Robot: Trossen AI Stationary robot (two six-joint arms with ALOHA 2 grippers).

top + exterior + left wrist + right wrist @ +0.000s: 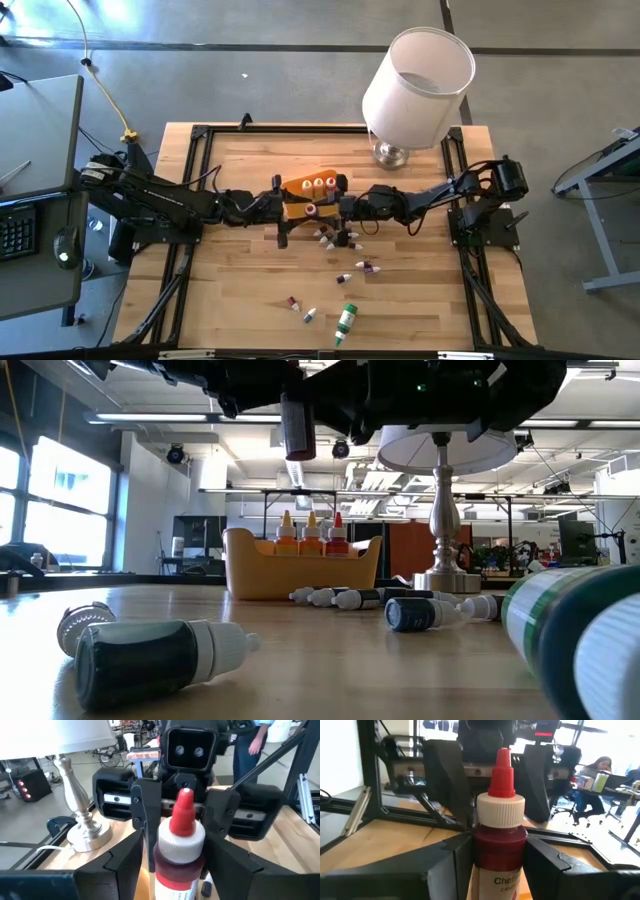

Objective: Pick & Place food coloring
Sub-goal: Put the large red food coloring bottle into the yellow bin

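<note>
Red food coloring bottle (499, 827) stands upright between both pincers, above the orange tray (300, 190). The right pincer (497, 855) is clamped on its body, carrying it. The left pincer (172, 860) brackets it with fingers apart, apparently just let go or about to take over. Other bottles lie on the bench (420, 300) nearby.

We count two grippers, the left gripper (283, 208) and the right gripper (340, 207), facing each other with one red food coloring bottle (499, 832) upright between them. Just beside them on the lamp side, one orange tray (300, 199) holds three upright bottles (319, 183). On the other side of the grippers, about a dozen small vials (338, 238) lie scattered on the table (420, 300), with one larger green bottle (345, 322) farthest off; there is one lamp (415, 85).
</note>
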